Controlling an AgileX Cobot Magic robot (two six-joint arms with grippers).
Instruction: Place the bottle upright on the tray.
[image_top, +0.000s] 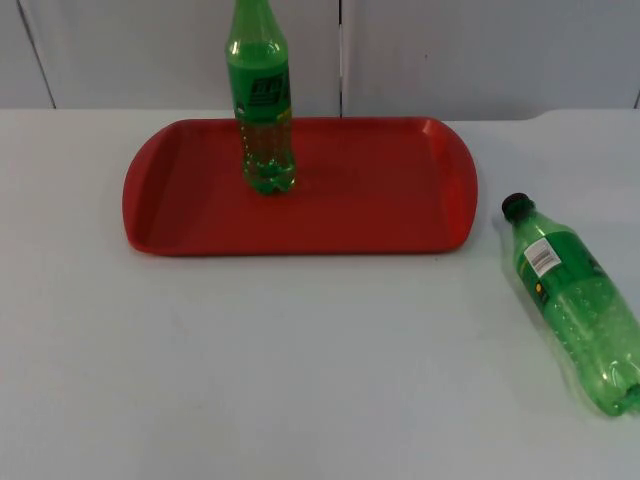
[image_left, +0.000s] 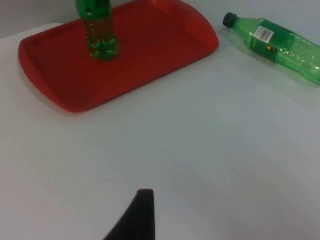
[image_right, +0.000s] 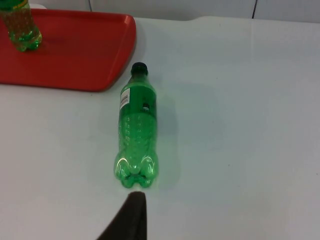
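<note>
Black, our right gripper's fingertip (image_right: 131, 215) sits just behind the lying bottle (image_right: 136, 131); we cannot tell how open either gripper is. Left arm waits. Next we grab it and stand it on the red tray (image_top: 400, 215), beside the upright bottle (image_top: 262, 100).
</note>
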